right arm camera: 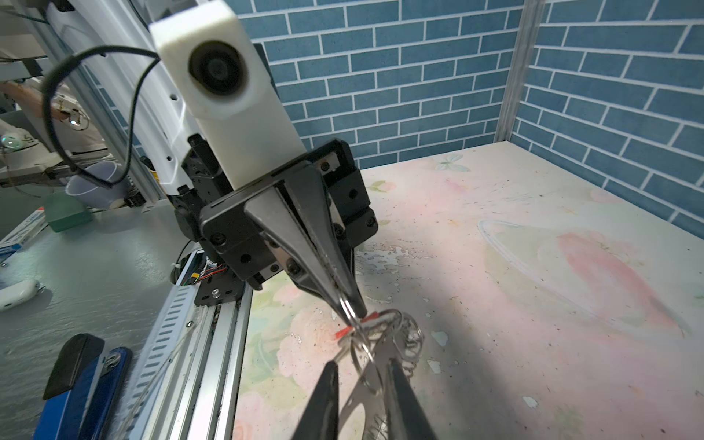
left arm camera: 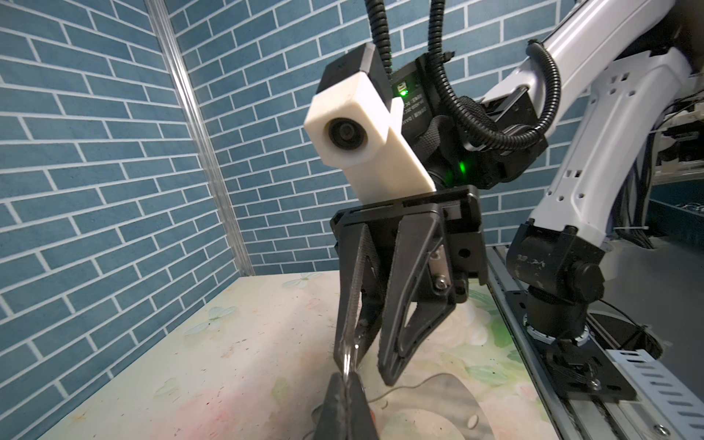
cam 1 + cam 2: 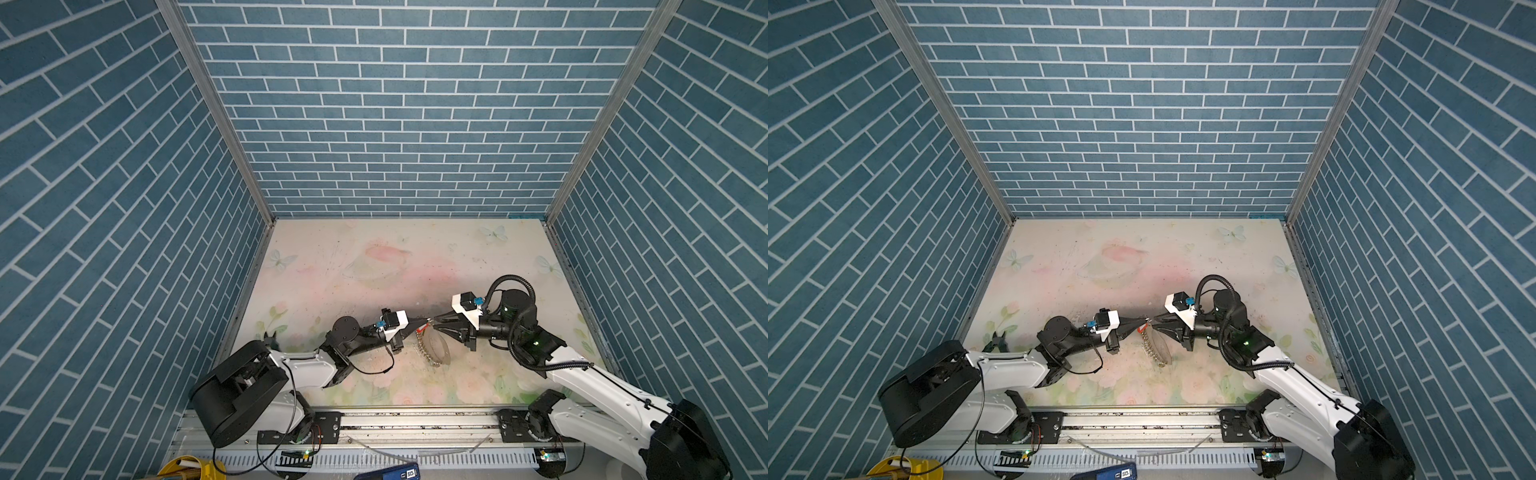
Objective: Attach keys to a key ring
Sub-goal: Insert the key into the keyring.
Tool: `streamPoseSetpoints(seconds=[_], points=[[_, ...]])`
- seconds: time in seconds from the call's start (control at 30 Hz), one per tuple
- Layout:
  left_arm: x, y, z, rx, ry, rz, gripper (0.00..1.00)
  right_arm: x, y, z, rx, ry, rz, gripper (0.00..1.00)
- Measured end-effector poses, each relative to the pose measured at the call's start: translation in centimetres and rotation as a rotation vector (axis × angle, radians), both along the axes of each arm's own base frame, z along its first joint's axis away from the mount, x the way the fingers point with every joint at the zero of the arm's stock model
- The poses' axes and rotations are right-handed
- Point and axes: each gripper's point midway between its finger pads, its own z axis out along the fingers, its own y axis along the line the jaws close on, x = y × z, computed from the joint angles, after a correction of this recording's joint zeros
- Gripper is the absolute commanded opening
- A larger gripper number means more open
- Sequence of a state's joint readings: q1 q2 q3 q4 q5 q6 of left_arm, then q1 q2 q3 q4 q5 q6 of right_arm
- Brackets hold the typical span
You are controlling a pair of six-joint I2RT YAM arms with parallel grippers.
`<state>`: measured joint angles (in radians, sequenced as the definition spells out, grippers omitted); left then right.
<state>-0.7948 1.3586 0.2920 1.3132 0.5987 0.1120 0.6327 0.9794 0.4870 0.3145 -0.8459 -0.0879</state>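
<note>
In both top views the key ring point(image 3: 424, 349) point(image 3: 1148, 347), a thin hoop fringed with small silver rings, hangs over the mat's front middle. My left gripper point(image 3: 424, 320) point(image 2: 346, 381) is shut on a silver ring at its top. The orange-red key tag point(image 3: 420, 331) point(image 1: 343, 333) dangles just under those tips. My right gripper point(image 3: 433, 323) point(image 1: 362, 367) faces the left one tip to tip. It is open, its fingers point(image 1: 404, 396) straddling the hanging metal. In the left wrist view one right finger point(image 2: 352, 316) touches the ring; the other stands apart.
A floral mat point(image 3: 374, 266) covers the table, walled in blue brick on three sides. A metal rail point(image 3: 415, 419) runs along the front edge. A small black tool point(image 3: 996, 340) lies near the left wall. A blue object point(image 3: 395, 473) and a yellow one point(image 3: 191, 467) sit past the rail.
</note>
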Motion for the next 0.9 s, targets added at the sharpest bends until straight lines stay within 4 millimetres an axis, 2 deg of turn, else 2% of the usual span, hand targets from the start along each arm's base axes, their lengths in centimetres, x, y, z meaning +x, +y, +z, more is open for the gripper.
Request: streamPoseSetpoints(seconds=[0.13,0.43,0.6,0.73,0.9], points=[[-0.4,-0.1,-0.1,0.003,0.009,-0.030,0.00,-0.6,0.2,0.6,0.014,-0.003,0.044,0.16],[-1.1,-0.2,-0.3,0.008,0.044,-0.080,0.00,-1.0,0.2,0.5,0.013,-0.012,0.075,0.01],[-1.0,-0.3,-0.5,0.015,0.058,-0.084,0.00,-1.0,0.1,0.3,0.002,-0.014,0.075,0.00],[-0.7,-0.3,-0.3,0.053,0.043,-0.064,0.17,-0.7,0.1,0.5,-0.046,0.013,0.064,0.00],[0.4,0.0,0.8,0.131,0.002,0.012,0.21,-0.7,0.1,2.0,-0.132,0.015,0.045,0.00]])
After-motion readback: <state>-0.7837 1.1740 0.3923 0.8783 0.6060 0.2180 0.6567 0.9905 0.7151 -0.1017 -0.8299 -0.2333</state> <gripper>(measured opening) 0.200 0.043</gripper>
